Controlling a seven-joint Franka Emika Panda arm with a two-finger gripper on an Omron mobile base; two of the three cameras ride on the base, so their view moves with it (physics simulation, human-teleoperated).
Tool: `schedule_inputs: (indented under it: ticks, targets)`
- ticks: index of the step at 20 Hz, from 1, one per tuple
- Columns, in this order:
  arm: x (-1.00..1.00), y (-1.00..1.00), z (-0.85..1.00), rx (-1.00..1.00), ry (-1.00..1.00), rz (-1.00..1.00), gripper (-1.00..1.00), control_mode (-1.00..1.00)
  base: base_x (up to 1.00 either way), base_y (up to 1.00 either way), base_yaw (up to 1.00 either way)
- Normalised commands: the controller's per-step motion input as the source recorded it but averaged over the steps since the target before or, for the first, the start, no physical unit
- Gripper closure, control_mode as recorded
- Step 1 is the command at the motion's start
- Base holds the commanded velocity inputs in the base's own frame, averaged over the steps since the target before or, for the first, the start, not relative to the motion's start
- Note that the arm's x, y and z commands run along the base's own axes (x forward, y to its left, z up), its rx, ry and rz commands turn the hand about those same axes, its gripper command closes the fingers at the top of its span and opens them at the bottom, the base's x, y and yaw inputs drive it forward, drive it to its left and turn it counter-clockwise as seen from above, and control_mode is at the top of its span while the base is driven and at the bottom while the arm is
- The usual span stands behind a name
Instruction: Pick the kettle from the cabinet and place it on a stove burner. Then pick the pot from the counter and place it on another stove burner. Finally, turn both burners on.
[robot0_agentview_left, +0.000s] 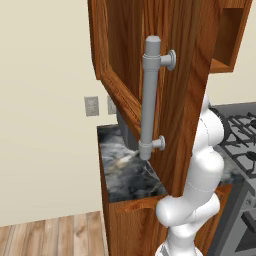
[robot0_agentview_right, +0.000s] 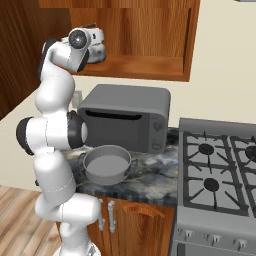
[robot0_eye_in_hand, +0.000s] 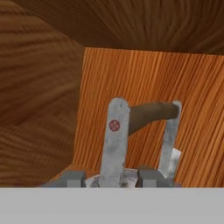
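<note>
1. Kettle (robot0_agentview_right: 97, 46) sat inside the cabinet (robot0_agentview_right: 145, 65), on its shelf, above the microwave (robot0_agentview_right: 127, 117). My end effector (robot0_eye_in_hand: 142, 144) was at it, reaching in through the open door, whose bar handle (robot0_agentview_left: 150, 97) showed in the left base view.
2. Key relation: the kettle's dark arched handle (robot0_eye_in_hand: 151, 114) lay directly ahead of my hand and ran crosswise between my two fingers (robot0_eye_in_hand: 114, 140). Handle axis looked roughly in line with my closing direction.
3. End effector state: jaws stood wide open, clear of the handle. The pads were not pressing on it.
4. Arm pose: I was stretched tall, upper links stacked near vertical, wrist bent over at shelf height so the hand pointed into the cabinet.
5. Pot (robot0_agentview_right: 106, 166) rested on the bench (robot0_agentview_right: 150, 182) in front of the microwave, untouched, left of the stove (robot0_agentview_right: 220, 170).
6. Judgement: grasp step in hand; next, lift the kettle clear of the shelf and withdraw.
</note>
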Motion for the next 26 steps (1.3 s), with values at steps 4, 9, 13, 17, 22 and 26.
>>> schedule_inputs:
  ticks: [4, 9, 13, 17, 22, 26]
  targets:
    - [0.0, 0.0, 0.0, 0.0, 0.0, 0.0, 1.0, -1.0, 0.0, 0.0, 0.0]
    - [0.0, 0.0, 0.0, 0.0, 0.0, 0.0, 1.0, -1.0, 0.0, 0.0, 0.0]
    - [0.0, 0.01, 0.0, 0.0, 0.0, 0.0, 1.0, -1.0, 0.0, 0.0, 0.0]
    - [-0.06, -0.02, 0.0, 0.0, -0.01, 0.0, 1.0, -1.0, 0.0, 0.0, 0.0]
    - [-0.15, -0.13, 0.0, 0.0, -0.02, 0.0, 1.0, -1.0, 0.0, 0.0, 0.0]
    - [-0.21, -0.23, 0.0, 0.01, -0.03, 0.0, 1.0, -1.0, 0.0, 0.0, 0.0]
